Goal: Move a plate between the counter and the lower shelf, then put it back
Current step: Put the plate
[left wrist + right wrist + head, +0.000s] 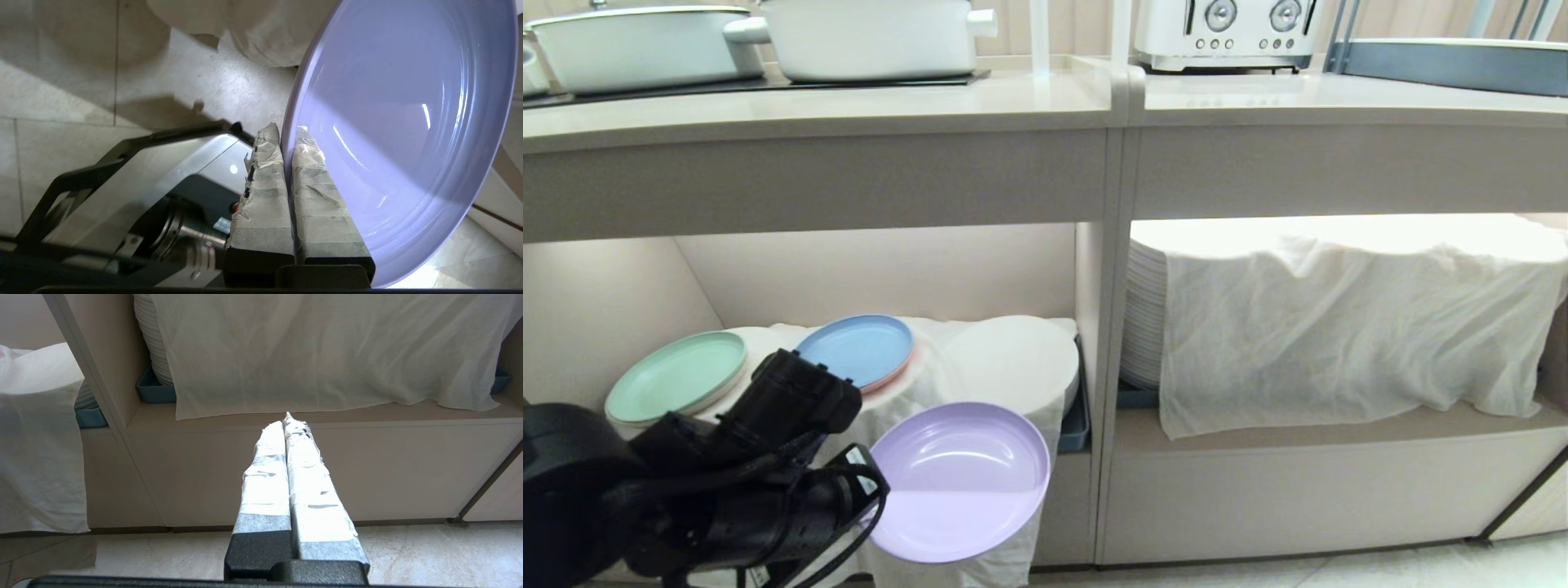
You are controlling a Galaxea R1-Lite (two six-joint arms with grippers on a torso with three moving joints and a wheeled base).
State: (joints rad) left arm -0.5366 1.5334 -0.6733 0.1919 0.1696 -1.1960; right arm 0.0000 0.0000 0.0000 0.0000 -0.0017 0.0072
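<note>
The long beige surface [849, 102] holds two white pots [874, 37] on black panels. Beside it, a toaster [1225, 33] sits on another top [1339, 94]. Below, the lower shelf [890, 269] has a white cloth [1005, 359] with a green plate [676, 376] and a blue plate [858, 349] on it.

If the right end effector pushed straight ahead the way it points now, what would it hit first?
Most likely the beige front panel or front edge of the cabinet shelf. The right end effector, shut and empty, aims about at that edge, with the white cloth hanging just behind. Depth is unclear.
</note>
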